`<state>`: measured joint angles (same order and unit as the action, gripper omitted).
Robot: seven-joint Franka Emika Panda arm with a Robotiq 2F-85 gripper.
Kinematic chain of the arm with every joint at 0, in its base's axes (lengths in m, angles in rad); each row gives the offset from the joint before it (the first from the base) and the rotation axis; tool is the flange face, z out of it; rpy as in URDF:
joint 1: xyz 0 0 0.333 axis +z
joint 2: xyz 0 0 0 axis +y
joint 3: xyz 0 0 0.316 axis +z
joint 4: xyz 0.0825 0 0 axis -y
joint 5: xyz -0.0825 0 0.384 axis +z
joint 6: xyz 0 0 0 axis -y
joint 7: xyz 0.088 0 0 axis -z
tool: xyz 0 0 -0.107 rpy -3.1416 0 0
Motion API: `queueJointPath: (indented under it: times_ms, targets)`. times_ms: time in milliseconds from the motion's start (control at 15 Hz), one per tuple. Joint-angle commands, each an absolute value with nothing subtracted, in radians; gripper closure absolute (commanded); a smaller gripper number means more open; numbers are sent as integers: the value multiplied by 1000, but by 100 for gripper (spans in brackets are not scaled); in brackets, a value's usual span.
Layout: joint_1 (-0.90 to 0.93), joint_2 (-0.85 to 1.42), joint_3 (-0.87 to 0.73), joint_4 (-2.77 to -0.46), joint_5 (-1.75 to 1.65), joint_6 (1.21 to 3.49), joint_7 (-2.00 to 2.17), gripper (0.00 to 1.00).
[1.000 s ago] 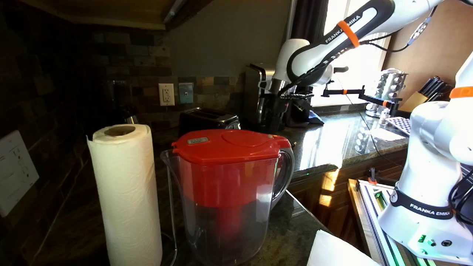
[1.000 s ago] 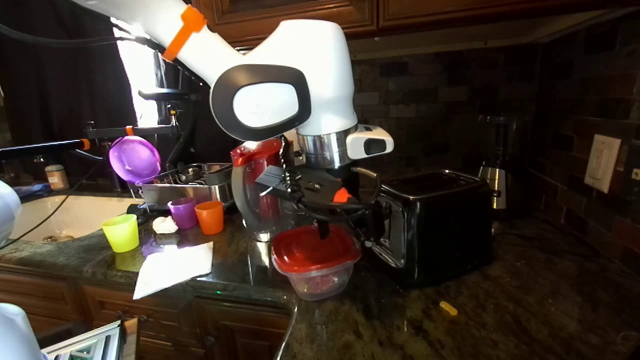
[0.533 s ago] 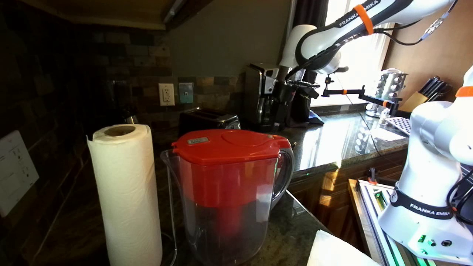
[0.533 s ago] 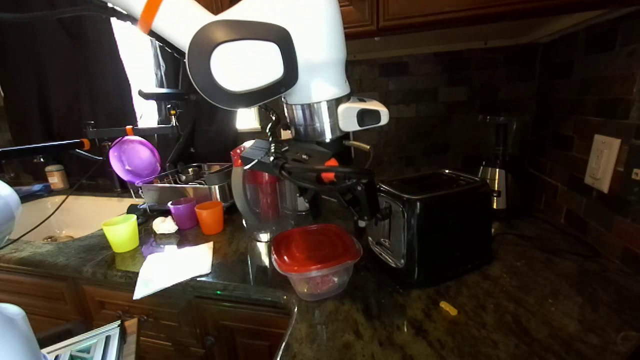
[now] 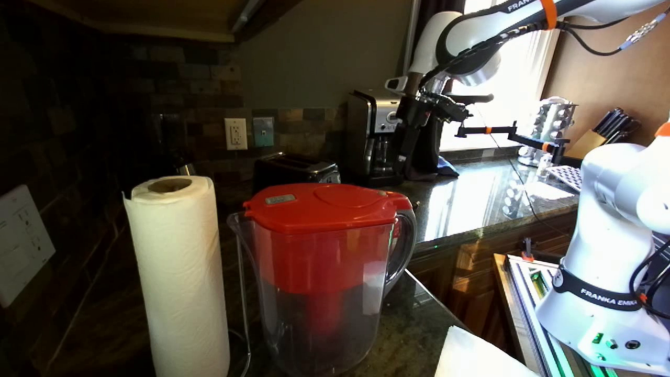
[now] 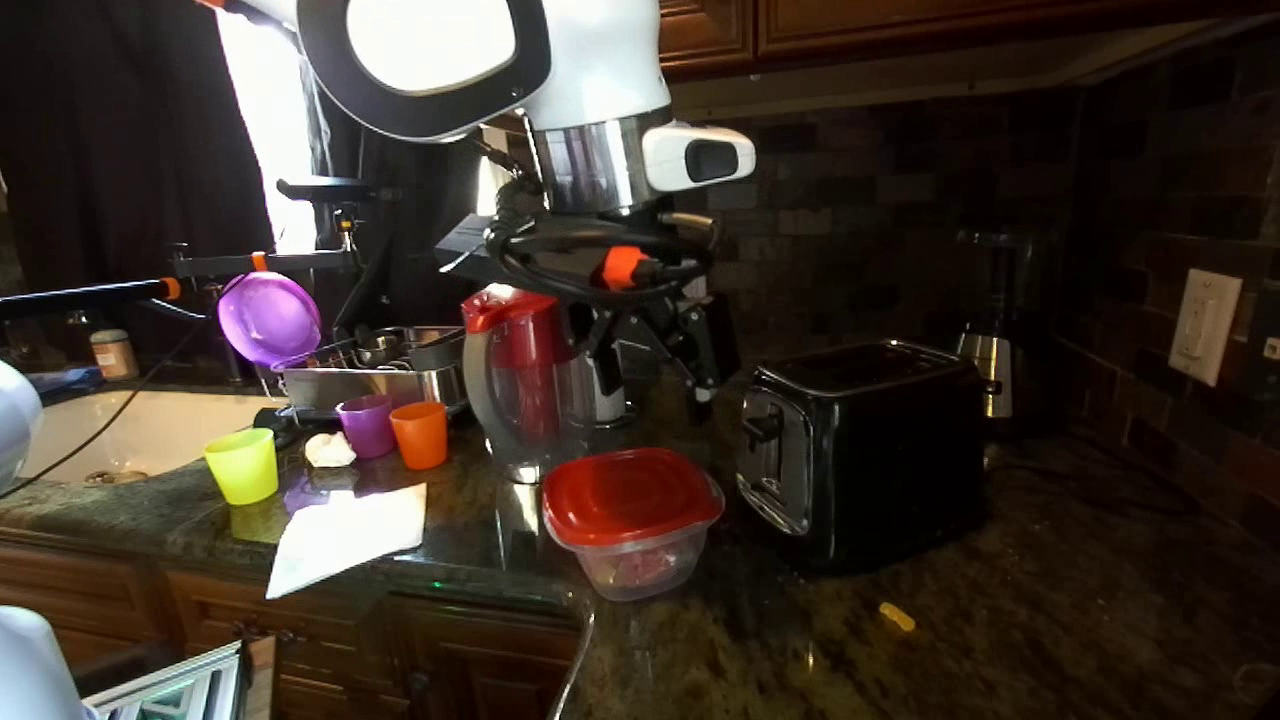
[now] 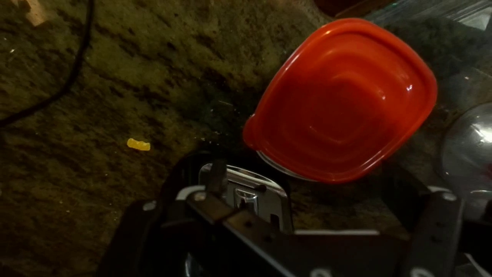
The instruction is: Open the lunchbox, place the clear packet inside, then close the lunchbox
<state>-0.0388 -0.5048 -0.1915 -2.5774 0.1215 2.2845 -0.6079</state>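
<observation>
Nearest in an exterior view, to the right, a yellow scrap [image 6: 897, 616] lies on the table [image 6: 1040, 650]. Left of it and farther in sits the lunchbox [image 6: 632, 545], upright, its red lid [image 6: 632, 492] on, with pinkish contents [image 6: 643, 570] showing; through that hazy wall I can't fairly tell whether they include the clear packet. Beyond and above it hangs the claw [image 6: 655, 387], jaws spread wide, holding nothing. I judge the closing step nearly done; the next move calls for drawing the open claw farther back.
</observation>
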Motion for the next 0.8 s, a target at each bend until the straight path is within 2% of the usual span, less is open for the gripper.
queueJointPath:
  times_ms: [0, 733]
  targets:
    - [-31, -570, -207, -2595, 97, 2236, -604, 0]
    - [-24, -662, -213, -2590, 108, 2135, -586, 0]
